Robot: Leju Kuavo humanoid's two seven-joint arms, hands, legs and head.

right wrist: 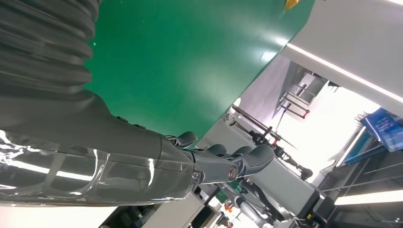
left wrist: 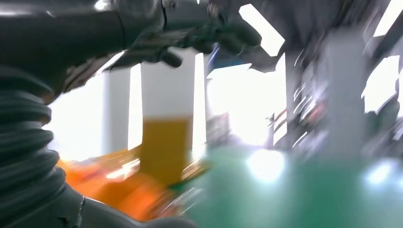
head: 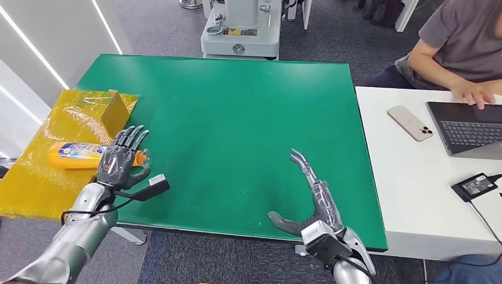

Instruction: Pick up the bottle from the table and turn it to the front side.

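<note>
So from the head view, the orange plastic bottle with the blue-and-white label [head: 80, 154] was lying on its side on the yellow taped cardboard sheet [head: 35, 183] at the left edge of the green table mat [head: 237, 118], just in front of a small yellow cardboard box [head: 112, 109]. The robot's left hand [head: 122, 158] hovered right over the bottle's cap end, fingers spread and holding nothing. The right hand [head: 308, 189] sat near the mat's front edge, fingers stretched straight, thumb out to the side, also empty. On the white desk [head: 408, 195] next door, a person [head: 462, 41] was typing on a dark laptop [head: 467, 127], with a pale phone [head: 410, 123] beside it.

Left wrist view was really blurry: the left hand's fingers [left wrist: 209, 33] over an orange smear, couldn't tell if that was the bottle.

Right wrist view: the right hand's fingers [right wrist: 223, 164] extended past the green mat, gripping nothing.
</note>
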